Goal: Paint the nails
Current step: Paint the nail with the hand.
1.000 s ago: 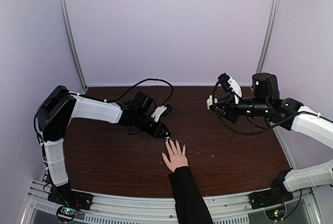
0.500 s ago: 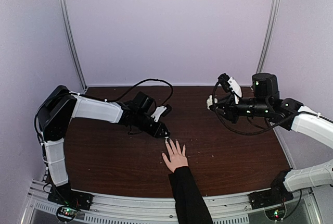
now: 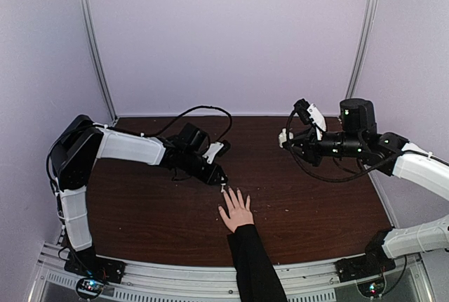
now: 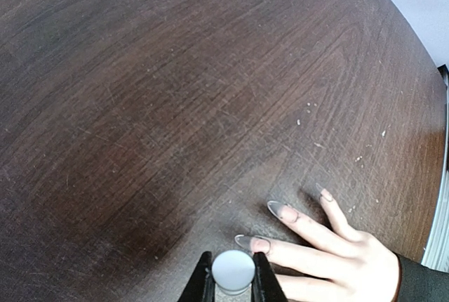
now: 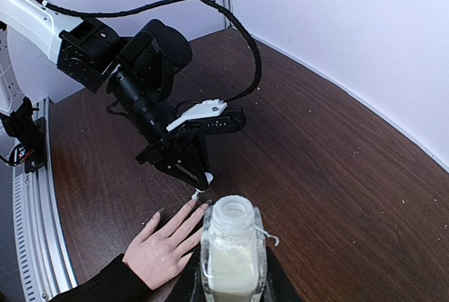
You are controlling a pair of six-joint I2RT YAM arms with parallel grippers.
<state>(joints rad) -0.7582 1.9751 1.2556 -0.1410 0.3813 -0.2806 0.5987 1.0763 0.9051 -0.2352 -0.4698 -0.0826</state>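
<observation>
Nails [image 4: 277, 208], long and pale, lie at the ends of a light-skinned hand [image 3: 236, 212] spread palm-down on the worktop [image 3: 140, 204], directly under and just ahead of the left pincer [image 4: 233, 281]. That pincer is clamped on a round white cap [image 4: 233, 269], whose small brush [image 5: 196, 194] hangs beneath it over the nearest fingertip. Whether the bristles touch a nail cannot be told. Compared with one second ago, the left pincer has drawn back a trifle toward its own arm, while the hand, black sleeve [image 3: 254, 267] and right arm have not moved. So slight a shift reads as a short stroke or a fine correction at that fingertip, which suggests painting is under way on the nearest fingertip and the other nails have yet to be reached. The left arm reaches low and nearly flat across the worktop, wrist pitched down so the cap points at the fingers. The right pincer [image 5: 231, 289] is raised well apart from the hand, on the far side from the left pincer, and grips an uncapped clear bottle [image 5: 231, 246] of whitish liquid, held upright.
</observation>
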